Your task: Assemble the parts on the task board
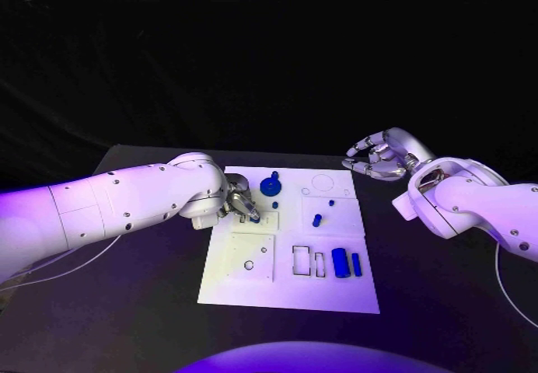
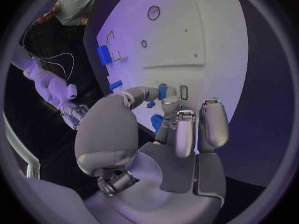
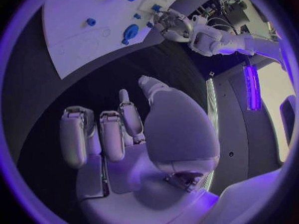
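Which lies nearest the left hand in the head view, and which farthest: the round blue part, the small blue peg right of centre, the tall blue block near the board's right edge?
From the left hand:
1. Round blue part, just beyond the hand, toward the board's far edge.
2. Small blue peg, right of centre.
3. Tall blue block, nearer the robot, toward the right edge.

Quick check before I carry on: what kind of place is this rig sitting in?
Most likely a robotics lab or test cell. A white task board with small blue parts lies on a black table under a dark backdrop, cables trail from the arms, and a lit equipment rack stands nearby.
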